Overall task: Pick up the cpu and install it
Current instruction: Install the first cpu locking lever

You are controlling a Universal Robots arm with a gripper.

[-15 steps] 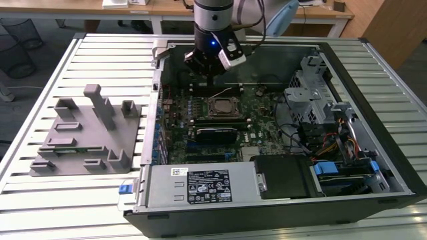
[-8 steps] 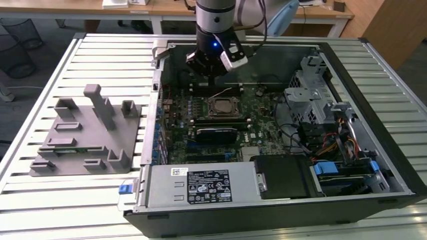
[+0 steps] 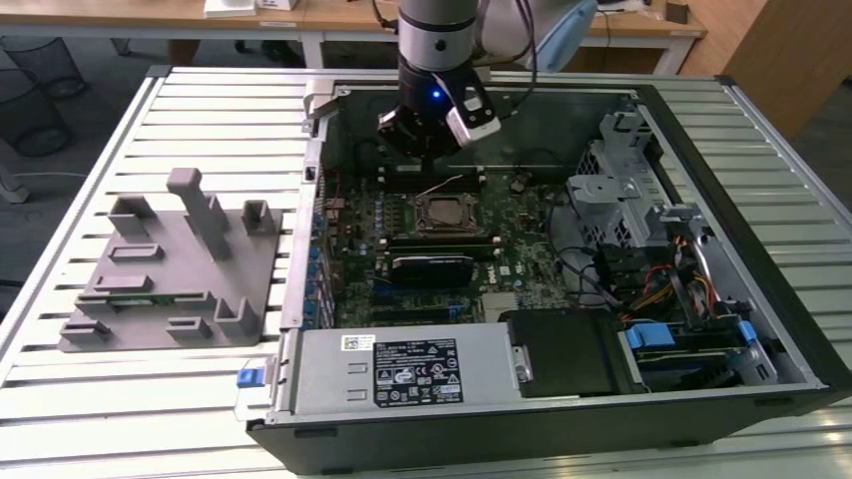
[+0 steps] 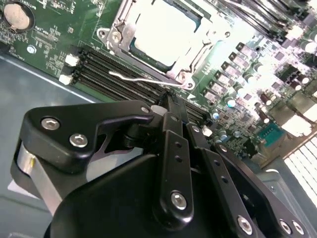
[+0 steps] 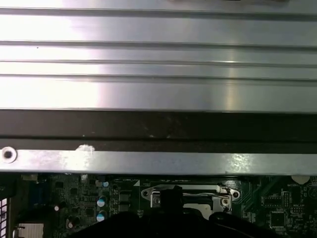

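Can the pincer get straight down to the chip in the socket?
Probably yes. The chip lies face-up in the open socket frame with nothing over it, and the pincer hangs just behind it inside the case.

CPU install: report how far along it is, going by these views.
Not finished, but partly done, by the look of it: the cpu already lies flat inside the socket frame on the motherboard. In hand: nothing visible; the gripper hangs over the memory slots beside the socket. Left: the metal lever stands out from the frame, so the socket looks unlatched.
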